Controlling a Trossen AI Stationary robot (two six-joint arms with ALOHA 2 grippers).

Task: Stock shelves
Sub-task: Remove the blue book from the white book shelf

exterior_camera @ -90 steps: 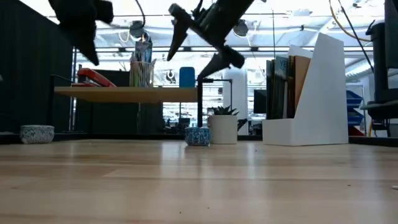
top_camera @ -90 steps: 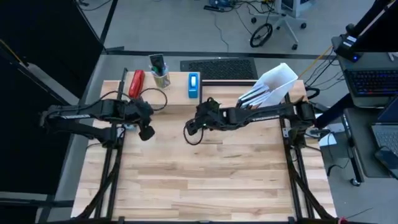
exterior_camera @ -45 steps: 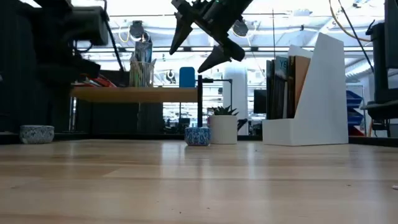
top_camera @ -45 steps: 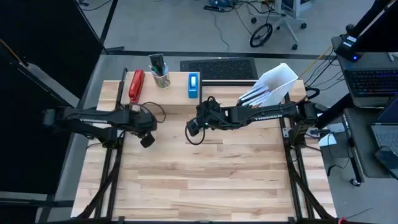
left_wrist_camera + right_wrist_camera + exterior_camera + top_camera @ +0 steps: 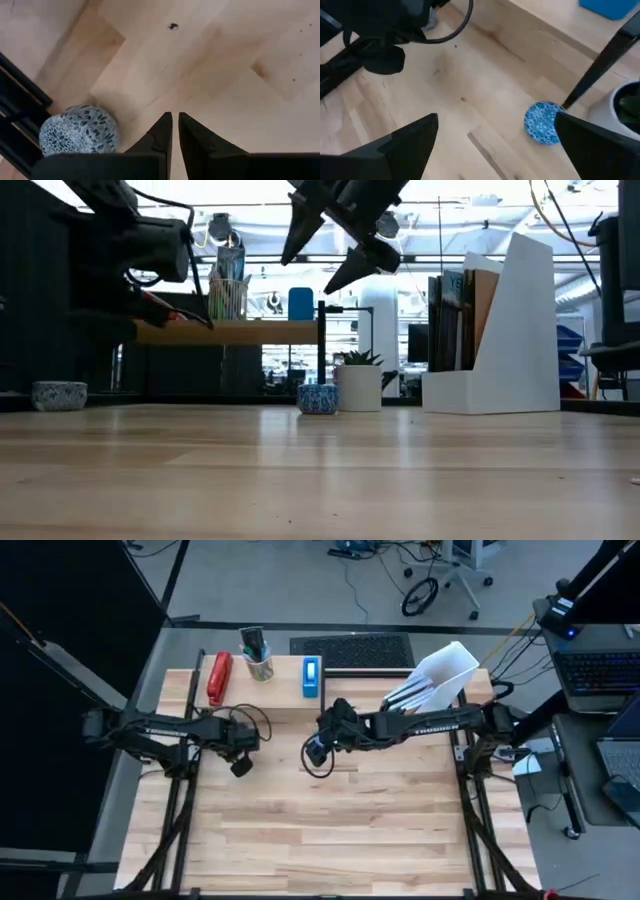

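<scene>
The shelves are a low light-wood plank shelf (image 5: pixel 280 700) on black legs at the table's far edge and a white file holder (image 5: pixel 445 670) with books at the far right. On the plank stand a red stapler (image 5: pixel 218 677), a pen cup (image 5: pixel 258 662) and a blue box (image 5: pixel 312 677). My left gripper (image 5: pixel 240 767) hovers shut in front of the shelf's left part, above a patterned grey-blue bowl (image 5: pixel 77 132). My right gripper (image 5: pixel 318 750) hangs open above the table near a small blue bowl (image 5: pixel 543 122), which rests on the table by a shelf leg (image 5: pixel 600 65).
A white plant pot (image 5: pixel 360 385) stands just right of the shelf, next to the blue bowl (image 5: pixel 318 398). The patterned bowl (image 5: pixel 60 394) sits at the far left. The near half of the tabletop (image 5: pixel 330 840) is bare wood.
My left gripper has come down and moved a little toward the table's right and near edges, level with the plank in the low view. My right gripper has risen slightly and drifted toward the right edge, staying open.
</scene>
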